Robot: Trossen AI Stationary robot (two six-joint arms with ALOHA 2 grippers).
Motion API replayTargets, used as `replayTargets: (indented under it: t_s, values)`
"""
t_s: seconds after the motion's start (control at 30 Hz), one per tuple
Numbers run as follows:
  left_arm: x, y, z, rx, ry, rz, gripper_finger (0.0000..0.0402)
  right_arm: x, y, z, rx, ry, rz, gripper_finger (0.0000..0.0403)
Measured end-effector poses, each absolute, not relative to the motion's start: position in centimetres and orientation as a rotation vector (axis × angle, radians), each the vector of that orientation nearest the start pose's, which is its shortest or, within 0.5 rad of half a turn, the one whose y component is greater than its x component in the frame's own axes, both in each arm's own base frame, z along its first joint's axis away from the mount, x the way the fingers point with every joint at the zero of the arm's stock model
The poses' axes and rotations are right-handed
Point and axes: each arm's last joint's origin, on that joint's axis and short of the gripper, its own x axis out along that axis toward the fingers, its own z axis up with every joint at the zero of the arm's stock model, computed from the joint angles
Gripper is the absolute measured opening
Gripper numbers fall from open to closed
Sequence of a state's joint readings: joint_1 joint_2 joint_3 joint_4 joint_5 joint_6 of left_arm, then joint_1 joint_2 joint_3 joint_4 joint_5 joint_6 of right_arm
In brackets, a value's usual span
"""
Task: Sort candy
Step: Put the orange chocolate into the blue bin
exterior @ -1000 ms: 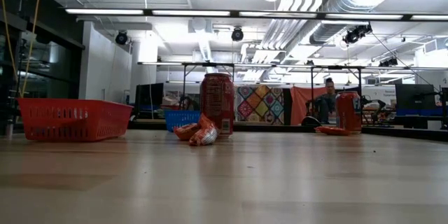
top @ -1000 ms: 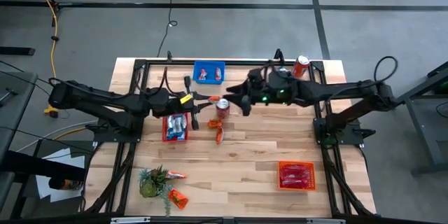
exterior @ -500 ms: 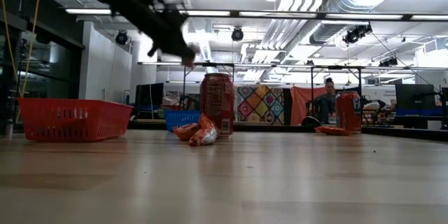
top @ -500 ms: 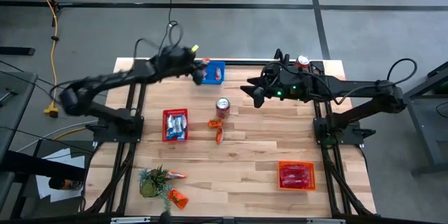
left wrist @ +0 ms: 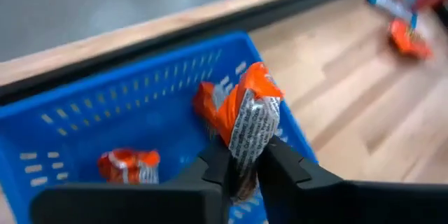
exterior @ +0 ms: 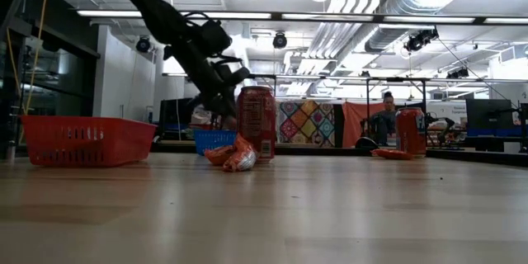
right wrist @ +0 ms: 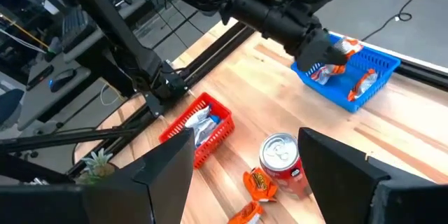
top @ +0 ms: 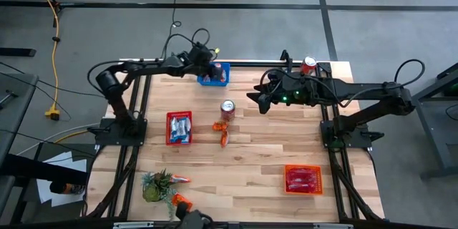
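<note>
My left gripper (top: pixel 210 70) is over the blue basket (top: pixel 223 66) at the table's far edge, shut on an orange candy packet with a silver back (left wrist: pixel 245 115). Another orange packet (left wrist: pixel 129 165) lies on the basket's floor. Two orange packets (top: pixel 222 130) lie mid-table beside a red drink can (top: pixel 227 108). A red basket (top: pixel 179 127) holds blue-and-white candy. An orange-red basket (top: pixel 303 179) at the near right holds pink-red candy. My right gripper (top: pixel 256 99) hangs open above the table, right of the can, with nothing between its fingers. My left gripper pinches one end of the orange packet (left wrist: pixel 241 159) between its two fingers. The fingers slant down from the table's left side. The rest of the packet sticks out beyond the fingertips over the blue basket's inside; whether it touches the floor, I cannot tell.
A second red can (top: pixel 308 65) stands at the far right corner. A small green plant (top: pixel 156 186) stands at the near left, with orange packets (top: pixel 181 202) beside it. Bare wood lies between the baskets.
My left gripper has swung from mid-table near the can to the far edge and come down over the blue basket, rolling as it went and carrying the orange packet. My right gripper has drawn back a little toward the table's right.
</note>
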State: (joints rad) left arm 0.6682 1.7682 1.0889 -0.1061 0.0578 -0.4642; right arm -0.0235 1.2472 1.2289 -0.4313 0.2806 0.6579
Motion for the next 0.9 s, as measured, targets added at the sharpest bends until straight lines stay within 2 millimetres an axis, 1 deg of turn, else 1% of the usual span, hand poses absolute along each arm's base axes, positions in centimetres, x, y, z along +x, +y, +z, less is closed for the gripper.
replayTargets:
  t_s: [0.17, 0.4, 0.53, 0.63, 0.77, 0.83, 0.9]
  values:
    - [29.2, 23.1, 18.6, -0.711, 0.563, 0.788, 0.0091, 26.8, -0.9, 36.7, 0.578, 0.346, -0.415, 0.0250]
    - [28.8, 23.0, 19.5, -0.751, 0.524, 0.822, 0.0170, 26.6, 0.6, 36.3, 0.547, 0.419, -0.357, 0.0250]
    - [28.7, 22.7, 20.2, -0.773, 0.518, 0.770, 0.0209, 26.5, 1.2, 36.2, 0.523, 0.433, -0.333, 0.0250]
    - [28.6, 22.5, 20.8, -0.787, 0.511, 0.724, 0.0229, 26.5, 1.2, 36.2, 0.520, 0.434, -0.330, 0.0250]
    - [28.4, 21.7, 22.2, -0.835, 0.492, 0.602, 0.0240, 26.5, 1.2, 36.2, 0.520, 0.434, -0.332, 0.0250]
    - [28.4, 20.8, 23.6, -0.812, 0.469, 0.507, 0.0241, 26.5, 1.2, 36.2, 0.506, 0.436, -0.329, 0.0250]
    - [28.4, 19.3, 25.5, -0.770, 0.445, 0.412, 0.0241, 26.5, 1.2, 36.2, 0.502, 0.437, -0.328, 0.0250]
